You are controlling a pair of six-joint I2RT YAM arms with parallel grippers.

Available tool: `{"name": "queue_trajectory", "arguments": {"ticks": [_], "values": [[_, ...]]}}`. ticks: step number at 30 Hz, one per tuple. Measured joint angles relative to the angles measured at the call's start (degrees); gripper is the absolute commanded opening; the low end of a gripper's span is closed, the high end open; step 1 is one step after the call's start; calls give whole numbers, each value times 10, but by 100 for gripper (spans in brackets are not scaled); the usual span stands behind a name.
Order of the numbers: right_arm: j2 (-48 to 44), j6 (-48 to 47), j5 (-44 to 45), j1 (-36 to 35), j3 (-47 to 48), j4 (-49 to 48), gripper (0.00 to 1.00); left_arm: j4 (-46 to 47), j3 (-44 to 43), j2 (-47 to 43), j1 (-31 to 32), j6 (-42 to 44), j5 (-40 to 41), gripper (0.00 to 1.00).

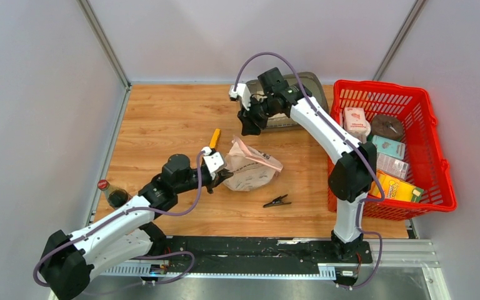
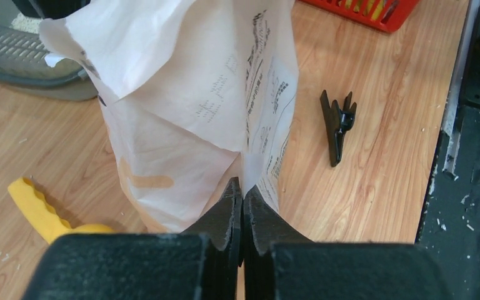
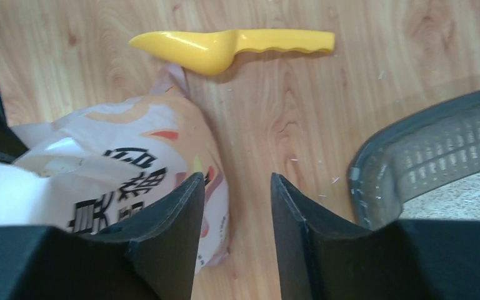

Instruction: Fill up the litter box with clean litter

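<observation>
Item: litter bag [image 1: 250, 170], slumped on the table [image 1: 162, 125], a fold pinched by the left tool [image 2: 242, 200]. The litter box [image 3: 412, 144] lies beyond it, holding some clean litter [image 3: 469, 194]; the right tool [image 3: 236, 182], half spread and empty, hovers nearer.

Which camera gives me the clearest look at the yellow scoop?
The right wrist view: the whole yellow scoop lies unobstructed, bowl to handle. The top external view shows it small, next to the paper bag. The left wrist view catches only its wavy handle.
</observation>
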State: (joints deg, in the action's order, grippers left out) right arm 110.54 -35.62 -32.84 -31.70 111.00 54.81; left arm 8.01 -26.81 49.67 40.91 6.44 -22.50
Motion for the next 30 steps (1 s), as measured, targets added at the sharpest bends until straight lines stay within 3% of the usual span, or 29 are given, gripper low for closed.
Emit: {"name": "queue_trajectory", "arguments": {"ticks": [14,30], "values": [[0,-26,-90,-5,-5,89,40,-40,-44,32,-8,40,-38,0],[30,30,-202,-19,-6,62,42,-32,-66,65,-52,43,-86,6]]}}
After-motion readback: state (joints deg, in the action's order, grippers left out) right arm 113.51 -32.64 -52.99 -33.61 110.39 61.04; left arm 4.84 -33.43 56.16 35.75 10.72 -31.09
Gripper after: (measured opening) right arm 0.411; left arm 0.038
